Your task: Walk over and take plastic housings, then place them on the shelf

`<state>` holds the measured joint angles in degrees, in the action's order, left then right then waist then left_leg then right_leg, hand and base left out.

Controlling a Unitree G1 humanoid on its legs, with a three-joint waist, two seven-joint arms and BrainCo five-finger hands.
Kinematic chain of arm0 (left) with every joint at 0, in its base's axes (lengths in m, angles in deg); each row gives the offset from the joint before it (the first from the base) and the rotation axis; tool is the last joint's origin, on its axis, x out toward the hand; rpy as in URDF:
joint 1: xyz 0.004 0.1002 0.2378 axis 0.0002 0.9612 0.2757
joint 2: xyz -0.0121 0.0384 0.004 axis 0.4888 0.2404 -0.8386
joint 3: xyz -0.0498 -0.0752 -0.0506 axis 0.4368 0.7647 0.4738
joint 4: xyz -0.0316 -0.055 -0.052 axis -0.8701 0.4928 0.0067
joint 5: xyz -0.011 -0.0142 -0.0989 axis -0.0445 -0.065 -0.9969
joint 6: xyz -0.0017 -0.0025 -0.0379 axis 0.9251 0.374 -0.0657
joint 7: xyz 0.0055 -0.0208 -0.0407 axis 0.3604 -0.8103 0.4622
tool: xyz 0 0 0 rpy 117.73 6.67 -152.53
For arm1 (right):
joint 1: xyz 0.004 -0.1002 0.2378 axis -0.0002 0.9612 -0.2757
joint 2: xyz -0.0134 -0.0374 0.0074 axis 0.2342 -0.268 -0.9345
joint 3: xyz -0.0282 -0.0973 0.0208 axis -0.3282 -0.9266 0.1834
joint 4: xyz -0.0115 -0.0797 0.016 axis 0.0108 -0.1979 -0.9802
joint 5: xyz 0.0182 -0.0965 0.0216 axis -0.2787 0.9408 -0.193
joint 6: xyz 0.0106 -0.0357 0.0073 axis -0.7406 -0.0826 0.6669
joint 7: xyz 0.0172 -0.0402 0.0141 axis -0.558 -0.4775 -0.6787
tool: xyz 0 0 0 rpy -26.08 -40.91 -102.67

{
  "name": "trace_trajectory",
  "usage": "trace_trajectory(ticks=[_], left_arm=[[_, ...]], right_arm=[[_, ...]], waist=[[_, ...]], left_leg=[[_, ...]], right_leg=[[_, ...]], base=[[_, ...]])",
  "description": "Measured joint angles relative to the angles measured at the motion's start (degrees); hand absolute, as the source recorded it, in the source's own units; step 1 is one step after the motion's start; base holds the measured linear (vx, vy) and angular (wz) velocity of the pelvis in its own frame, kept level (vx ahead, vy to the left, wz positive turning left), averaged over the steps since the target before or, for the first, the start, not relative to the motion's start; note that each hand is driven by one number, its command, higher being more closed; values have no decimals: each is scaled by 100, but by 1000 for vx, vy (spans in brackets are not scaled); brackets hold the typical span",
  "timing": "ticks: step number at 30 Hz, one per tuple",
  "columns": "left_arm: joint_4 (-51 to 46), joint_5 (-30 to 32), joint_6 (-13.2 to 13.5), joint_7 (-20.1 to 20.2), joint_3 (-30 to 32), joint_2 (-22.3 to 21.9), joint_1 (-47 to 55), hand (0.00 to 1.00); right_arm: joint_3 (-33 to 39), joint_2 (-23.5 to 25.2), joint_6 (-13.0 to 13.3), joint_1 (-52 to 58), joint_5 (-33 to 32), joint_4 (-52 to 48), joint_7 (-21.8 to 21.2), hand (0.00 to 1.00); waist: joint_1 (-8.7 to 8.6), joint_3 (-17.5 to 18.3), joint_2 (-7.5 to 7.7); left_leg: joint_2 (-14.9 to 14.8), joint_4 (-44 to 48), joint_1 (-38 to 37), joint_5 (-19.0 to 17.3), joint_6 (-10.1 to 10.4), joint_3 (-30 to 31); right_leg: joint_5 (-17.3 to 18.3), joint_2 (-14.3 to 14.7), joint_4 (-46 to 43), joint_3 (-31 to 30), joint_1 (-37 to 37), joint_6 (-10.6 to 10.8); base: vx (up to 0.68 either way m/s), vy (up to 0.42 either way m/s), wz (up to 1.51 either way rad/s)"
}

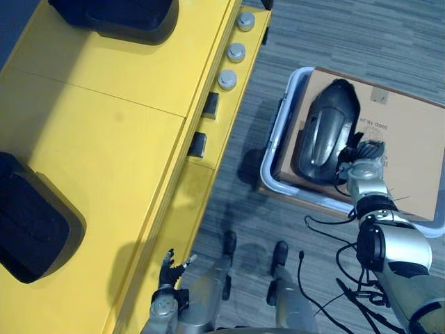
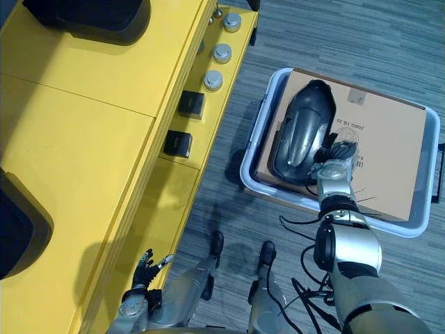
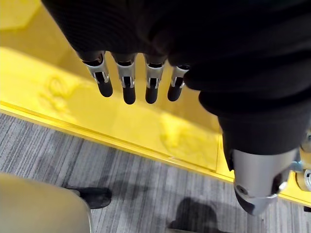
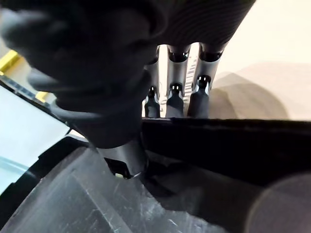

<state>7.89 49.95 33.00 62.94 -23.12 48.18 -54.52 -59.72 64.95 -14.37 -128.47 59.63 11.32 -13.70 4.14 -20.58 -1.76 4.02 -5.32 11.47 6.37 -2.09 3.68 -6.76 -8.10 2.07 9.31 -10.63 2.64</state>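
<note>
A black plastic housing (image 1: 327, 132) lies hollow side up on a cardboard sheet (image 1: 410, 146) inside a white bin (image 1: 278, 132) on the floor. My right hand (image 1: 365, 163) sits at the housing's right edge. In the right wrist view its fingers (image 4: 175, 92) reach down behind the housing's rim (image 4: 204, 131) and the thumb presses the inner side, pinching that rim. My left hand (image 1: 167, 275) hangs low beside the yellow shelf (image 1: 104, 139), fingers (image 3: 129, 82) straight and holding nothing.
Two more black housings rest on the yellow shelf, one at the far end (image 1: 118, 17) and one at the near left (image 1: 28, 223). Three round silver knobs (image 1: 236, 52) and two black blocks (image 1: 208, 104) line the shelf's edge. Grey floor separates shelf and bin.
</note>
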Motion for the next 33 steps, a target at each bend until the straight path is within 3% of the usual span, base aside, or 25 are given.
trace_trajectory(ticks=[3, 9, 15, 17, 26, 29, 33], left_arm=[[44, 0, -19, 0, -3, 5, -33, 0], [38, 3, -60, 12, -3, 49, -33, 0], [-392, 11, -112, 23, -2, 55, 139, 0], [-837, 18, -112, 25, -126, 43, 281, 0], [-3445, 156, -98, 13, -355, 3, 412, 0], [-4546, 490, -65, -225, -342, -69, 313, 0], [-5293, 889, -61, -543, -349, -129, -51, 0]], right_arm=[[-196, 54, -4, 151, -24, -261, 1, 100], [-203, 172, -9, 978, 7, -2232, 98, 100], [-186, 638, -22, 1942, 473, -4137, 395, 100], [-187, 807, -16, 2170, 660, -4540, 435, 100], [-260, 1227, -10, 2897, 1136, -6056, 549, 100], [-519, 1366, 15, 3130, 1399, -6676, 539, 100], [-876, 1682, 97, 3246, 1568, -7202, 501, 100]], waist=[[-1, -1, 12], [-24, 54, 110], [-235, 366, 337], [-324, 603, 377], [-356, 1007, 339], [-382, 1182, 313], [-377, 1369, 311]], left_leg=[[-19, -1, -84, 0, 2, -69], [-66, -5, -234, 15, -21, -157], [-112, -4, -356, -1, 3, -220], [-121, -6, -378, -25, 25, -241], [-200, -20, -481, -64, 86, -237], [-199, -18, -558, -62, 87, -223], [-189, -14, -656, -48, 68, -214]], right_leg=[[51, 14, -7, -29, 75, 20], [80, 53, -25, -156, 151, 81], [88, 96, -27, -203, 236, 108], [102, 95, -6, -243, 254, 132], [168, 131, 27, -231, 364, 201], [132, 137, 127, -157, 504, 216], [130, 147, 162, -142, 639, 217]], base=[[14, -28, -4], [50, -32, -11], [69, -21, -5], [36, -13, -8], [2, -11, -1], [34, -7, 4], [66, -3, 6]])
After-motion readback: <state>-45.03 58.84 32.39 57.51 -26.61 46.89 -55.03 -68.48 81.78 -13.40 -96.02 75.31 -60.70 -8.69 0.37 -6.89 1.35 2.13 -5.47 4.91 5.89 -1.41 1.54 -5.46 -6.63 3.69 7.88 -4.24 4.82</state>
